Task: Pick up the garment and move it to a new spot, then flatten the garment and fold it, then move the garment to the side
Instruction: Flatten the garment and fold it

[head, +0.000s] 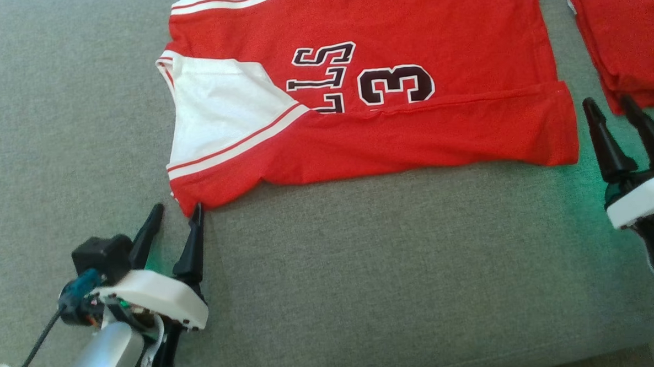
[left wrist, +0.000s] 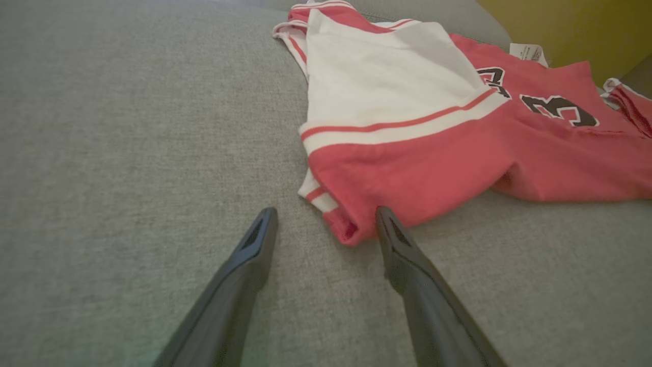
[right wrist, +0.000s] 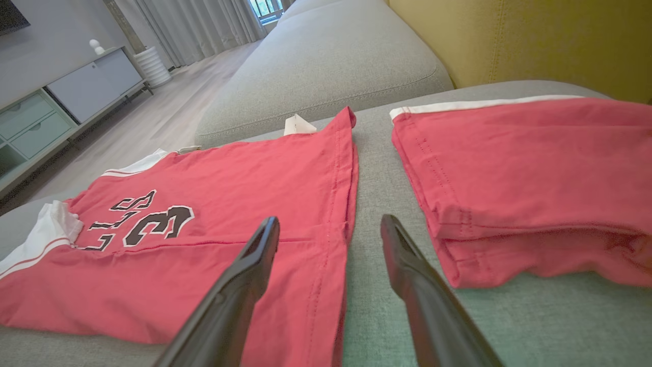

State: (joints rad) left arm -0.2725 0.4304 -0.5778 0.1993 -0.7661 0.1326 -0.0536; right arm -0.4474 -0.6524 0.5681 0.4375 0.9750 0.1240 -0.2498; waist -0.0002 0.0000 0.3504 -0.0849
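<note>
**Red jersey spread on the grey sofa, an open end effector at each near corner**

The red jersey (head: 446, 128) lies spread across the upper middle of the head view on a grey sofa seat (head: 364, 270). A white shoulder panel with red stripes sits at its left. The dark, white-edged number 3 and the letters "LLS" are near its centre, sideways in the frame. A crease runs across the cloth just below the number. A white label (right wrist: 298, 125) pokes out at the jersey's far edge in the right wrist view.

The left end effector (head: 177, 207) is at the lower left of the head view with its fingers spread wide and holding nothing. The tip of its right-hand finger is at the jersey's lower left corner. In the left wrist view that corner lies between the two fingers.

The right end effector (head: 607, 100) is at the right edge of the frame, also wide open and empty. Its tips sit just beside the jersey's lower right hem. In the right wrist view one finger overlaps the hem and the other is over bare seat.

A second red garment (head: 629, 32), folded, lies in the upper right corner, close to the right end effector. Behind it stands a yellow backrest (right wrist: 509, 41). A pale cabinet (right wrist: 91, 84) and curtains (right wrist: 193, 20) show at the upper left of the right wrist view.
</note>
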